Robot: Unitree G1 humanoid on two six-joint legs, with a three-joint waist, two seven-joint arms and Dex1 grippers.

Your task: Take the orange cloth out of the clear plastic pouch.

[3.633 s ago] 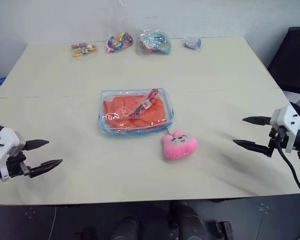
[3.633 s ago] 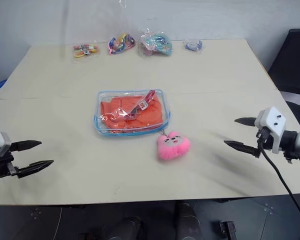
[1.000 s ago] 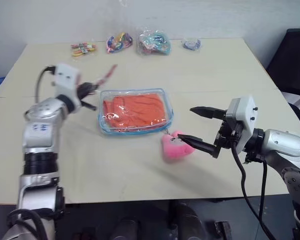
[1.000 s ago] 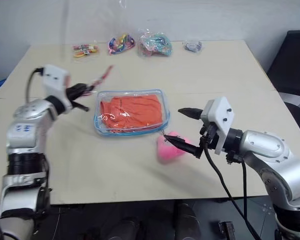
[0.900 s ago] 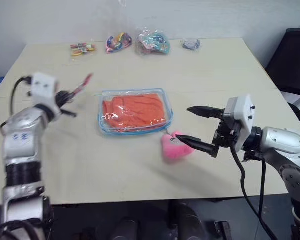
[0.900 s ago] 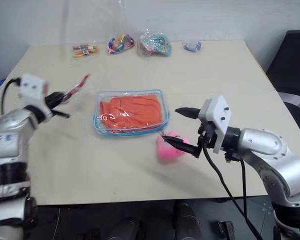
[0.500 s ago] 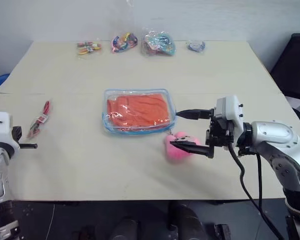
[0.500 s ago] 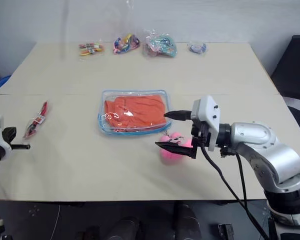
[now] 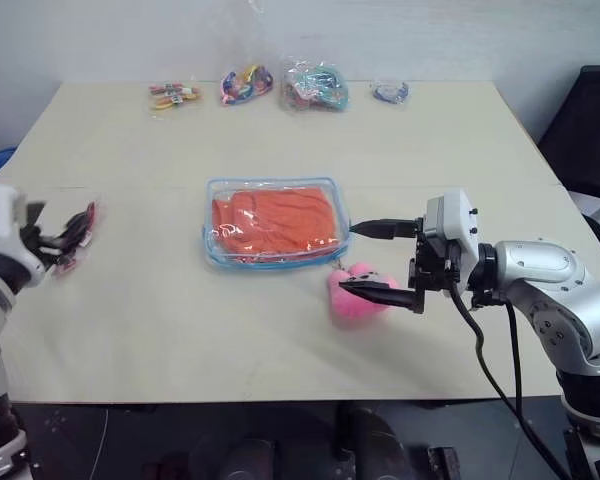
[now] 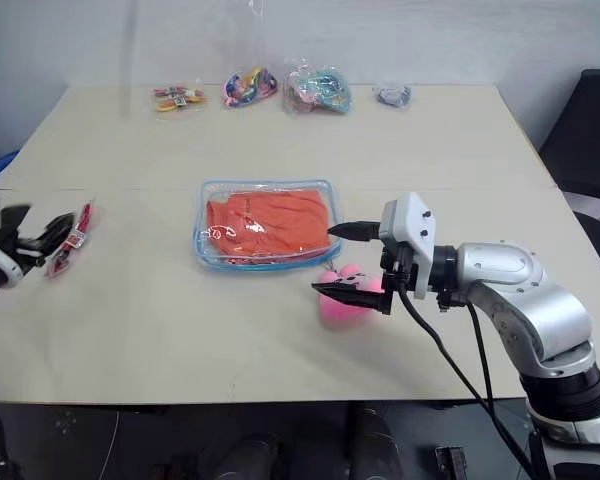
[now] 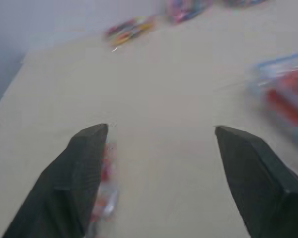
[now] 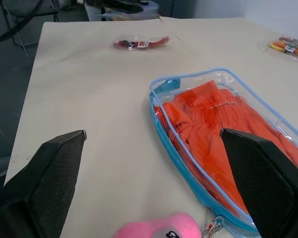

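The clear plastic pouch (image 9: 223,196) with blue edging lies flat at the table's middle, and the orange cloth (image 9: 275,218) is folded inside it. Its pink plush charm (image 9: 352,302) rests just in front of the pouch's right corner. My right gripper (image 9: 368,259) is open and points left, one finger beside the pouch's right edge, the other over the charm. In the right wrist view the pouch (image 12: 165,87) and the cloth (image 12: 213,124) lie between the fingers. My left gripper (image 11: 161,131) is open at the table's far left edge, beside a small red packet (image 10: 72,240).
Several small bags of colourful trinkets (image 9: 315,85) line the table's (image 9: 430,140) far edge. A black chair (image 9: 590,120) stands off the right side. Bare tabletop runs between the pouch and the red packet.
The left gripper carried the small red packet from on top of the pouch to the left side, where it now lies on the table, and the gripper has opened. The right gripper moved from the table's right edge over to the pouch.
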